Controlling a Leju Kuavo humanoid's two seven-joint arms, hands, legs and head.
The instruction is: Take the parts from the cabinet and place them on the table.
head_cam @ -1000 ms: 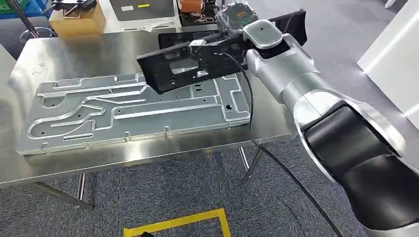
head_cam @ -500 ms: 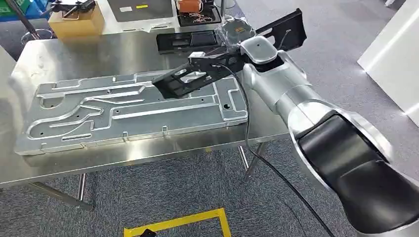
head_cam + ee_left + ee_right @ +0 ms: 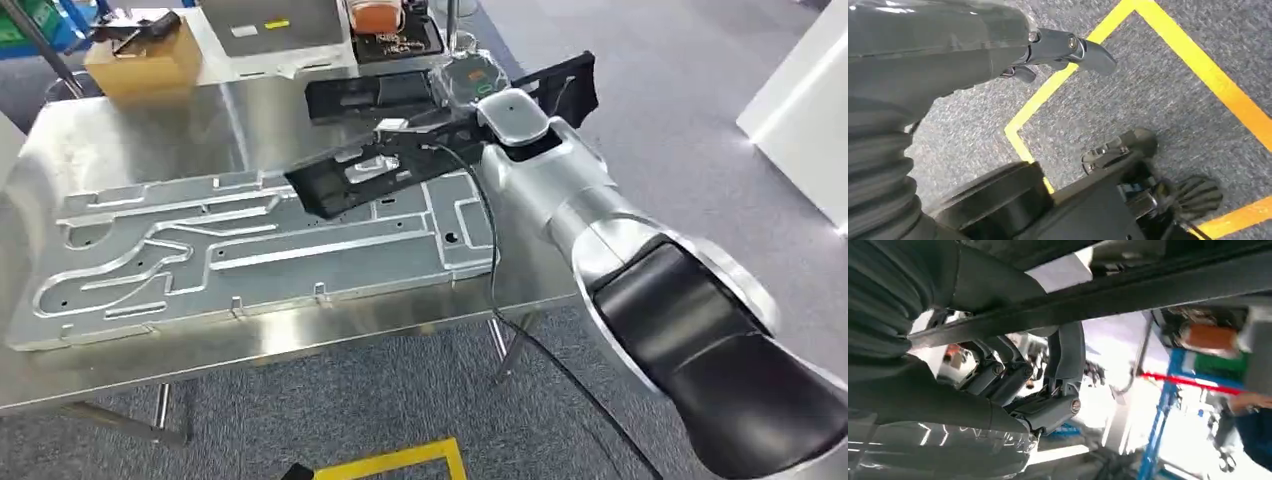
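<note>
Could snag or knock the black part (image 3: 400,160) against the grooved metal plate (image 3: 260,240) if lowered tilted, or skid it off the counter (image 3: 130,120) near its far right corner. Held aloft above that corner by the right hand (image 3: 1013,385), fingers (image 3: 1068,355) curled around its bar. Left hand (image 3: 998,45) hanging by the floor, fingers apart, holding nothing.
</note>
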